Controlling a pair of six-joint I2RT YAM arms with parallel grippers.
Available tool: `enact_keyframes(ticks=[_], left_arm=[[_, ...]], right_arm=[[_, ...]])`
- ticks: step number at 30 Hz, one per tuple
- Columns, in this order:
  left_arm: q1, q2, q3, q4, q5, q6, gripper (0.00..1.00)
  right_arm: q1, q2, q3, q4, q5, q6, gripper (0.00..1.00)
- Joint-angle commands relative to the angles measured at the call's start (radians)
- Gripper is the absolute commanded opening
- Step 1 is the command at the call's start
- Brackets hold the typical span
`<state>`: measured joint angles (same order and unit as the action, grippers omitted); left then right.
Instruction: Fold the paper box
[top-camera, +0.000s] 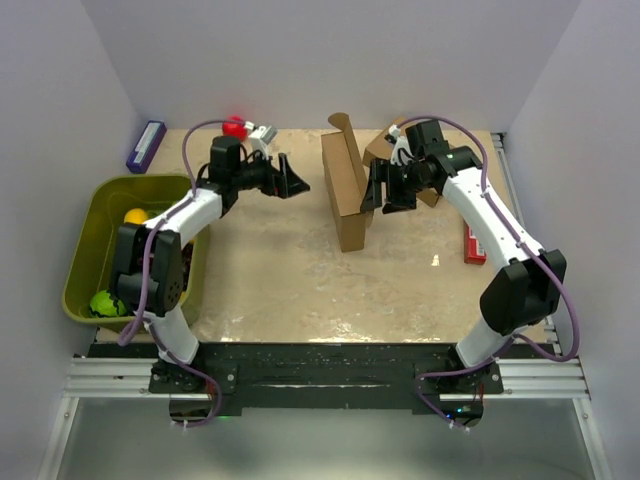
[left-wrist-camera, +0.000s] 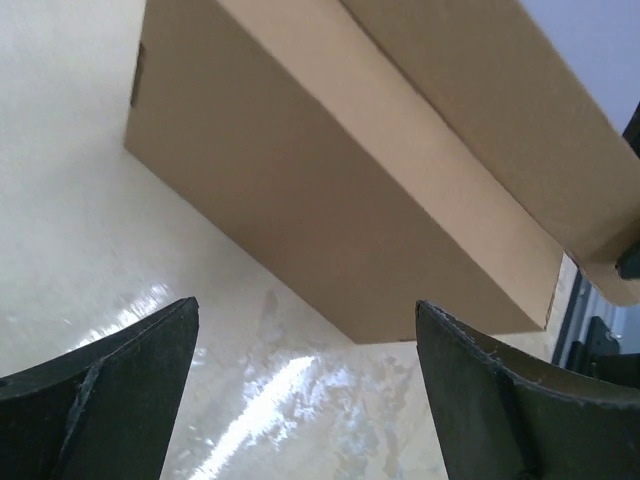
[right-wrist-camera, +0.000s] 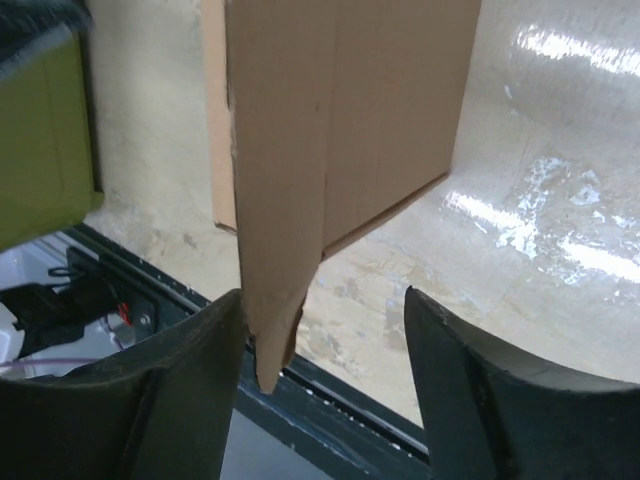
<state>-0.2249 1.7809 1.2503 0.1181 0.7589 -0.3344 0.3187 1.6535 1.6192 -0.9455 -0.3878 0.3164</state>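
The paper box (top-camera: 345, 190) is plain brown cardboard standing on its long side mid-table, with one flap sticking up at its far end. My left gripper (top-camera: 293, 175) is open and empty, a short way left of the box. In the left wrist view its fingers (left-wrist-camera: 120, 380) frame the box's broad side (left-wrist-camera: 340, 200), with bare table between them. My right gripper (top-camera: 378, 188) is open at the box's right side. In the right wrist view a pointed cardboard flap (right-wrist-camera: 280, 250) hangs between the open jaws (right-wrist-camera: 322, 295), close against the left finger (right-wrist-camera: 170, 400).
A green bin (top-camera: 95, 205) at the left holds a yellow and a green object. A purple item (top-camera: 145, 145) and a red item (top-camera: 235, 126) lie at the back left. A red box (top-camera: 475, 245) lies at the right. More brown cardboard (top-camera: 378, 150) shows behind my right arm.
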Motion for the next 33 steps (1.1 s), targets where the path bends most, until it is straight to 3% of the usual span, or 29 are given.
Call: enact_keyframes(ticks=[1,3,9,19,33], left_arm=[[-0.014,-0.104,-0.083,0.175,0.017,-0.14,0.93],[-0.021,-0.121,-0.113,0.163,-0.009,-0.14,0.92],[-0.062,-0.16,-0.241,0.186,-0.101,-0.164,0.92],[-0.211,-0.069,-0.265,0.236,-0.199,-0.175,0.91],[-0.387,-0.025,-0.304,0.389,-0.263,-0.16,0.91]], right_arm=[[-0.004,-0.049,0.036,0.089,0.066,0.001,0.75],[-0.003,-0.044,0.044,0.12,0.119,-0.014,0.8],[-0.004,-0.029,0.053,0.259,0.181,-0.083,0.84],[-0.003,0.185,0.228,0.335,0.026,-0.106,0.86],[-0.004,0.364,0.36,0.22,-0.298,-0.258,0.84]])
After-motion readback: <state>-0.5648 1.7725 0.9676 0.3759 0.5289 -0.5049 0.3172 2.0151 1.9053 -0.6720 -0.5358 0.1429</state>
